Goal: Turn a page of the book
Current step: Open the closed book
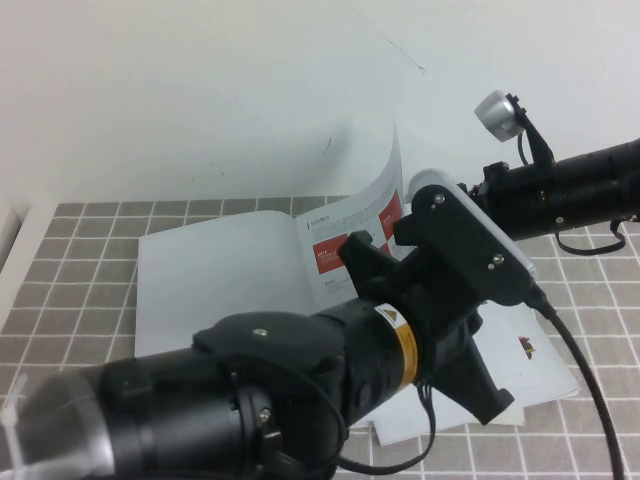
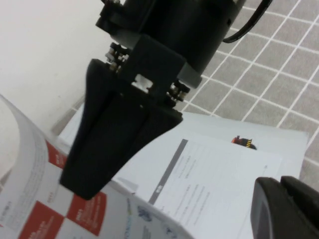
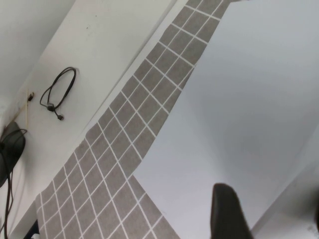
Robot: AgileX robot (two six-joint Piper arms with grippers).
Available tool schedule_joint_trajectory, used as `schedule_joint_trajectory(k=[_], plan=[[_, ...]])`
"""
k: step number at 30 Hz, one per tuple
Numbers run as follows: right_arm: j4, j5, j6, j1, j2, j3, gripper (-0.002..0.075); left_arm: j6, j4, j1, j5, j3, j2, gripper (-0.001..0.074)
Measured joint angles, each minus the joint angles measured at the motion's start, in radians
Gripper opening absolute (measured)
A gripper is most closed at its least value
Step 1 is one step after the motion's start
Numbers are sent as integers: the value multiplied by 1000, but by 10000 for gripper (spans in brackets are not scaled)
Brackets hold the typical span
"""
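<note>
The book (image 1: pixel 220 280) lies open on the tiled table; its left side shows blank white. The page (image 1: pixel 388 190) with red squares stands curled upward near the spine and also shows in the left wrist view (image 2: pixel 35 204). My right gripper (image 1: pixel 412 232) reaches in from the right to the foot of that page. In the right wrist view (image 3: pixel 269 199) its fingers (image 3: pixel 229 214) are apart, with the page's edge (image 3: pixel 294 194) between them. My left gripper (image 1: pixel 490 400) hangs over the book's right side (image 2: pixel 214 174), shut and empty (image 2: pixel 281 185). The left wrist view shows the right gripper's tip on the page (image 2: pixel 82 184).
The left arm fills the foreground and hides much of the book's right half. A silver lamp-like head (image 1: pixel 495 112) sits above the right arm. A white wall stands behind the table (image 1: pixel 80 260). A small black cable (image 3: pixel 57 94) lies on the white surface beside the tiles.
</note>
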Motion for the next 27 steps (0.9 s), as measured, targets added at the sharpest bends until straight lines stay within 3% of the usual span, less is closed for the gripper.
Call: schedule_joint_trajectory(k=[8, 14, 21, 27], plan=[[0, -2, 0, 0, 0, 0, 356, -599, 319, -2, -104, 0, 116, -4], [0, -2, 0, 0, 0, 0, 356, -755, 523, -2, -108, 0, 176, -4], [0, -2, 0, 0, 0, 0, 355, -331, 579, -2, -73, 0, 160, -4], [0, -3, 0, 0, 0, 0, 356, 216, 416, -22, 252, 0, 126, -4]])
